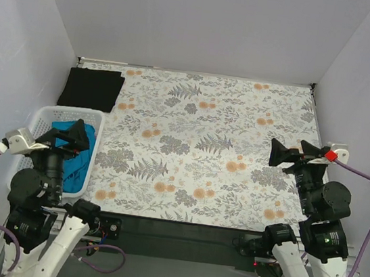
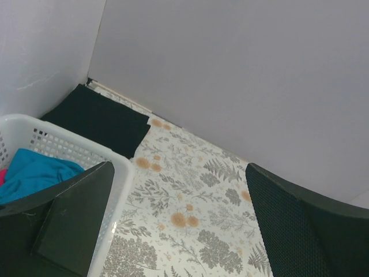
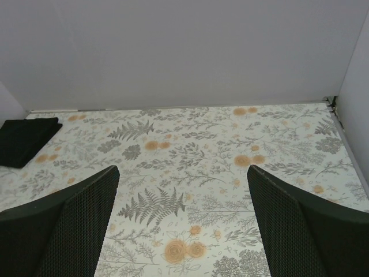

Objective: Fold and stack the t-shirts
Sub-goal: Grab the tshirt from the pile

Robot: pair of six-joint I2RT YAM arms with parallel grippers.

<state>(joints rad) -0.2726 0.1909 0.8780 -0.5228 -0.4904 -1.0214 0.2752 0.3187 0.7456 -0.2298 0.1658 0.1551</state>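
Observation:
A folded black t-shirt [image 1: 94,88] lies flat at the far left corner of the table; it also shows in the left wrist view [image 2: 98,118] and the right wrist view [image 3: 24,138]. A teal-blue t-shirt [image 1: 76,158] lies crumpled in the white mesh basket [image 1: 44,117], seen too in the left wrist view [image 2: 34,172], with a sliver of magenta-pink shirt [image 2: 2,175] beside it. My left gripper [image 1: 70,137] is open and empty above the basket. My right gripper [image 1: 297,153] is open and empty above the table's right side.
The floral table covering [image 1: 204,148] spans the table between white walls. The basket [image 2: 118,190] stands at the near left edge. Purple cables hang beside both arm bases.

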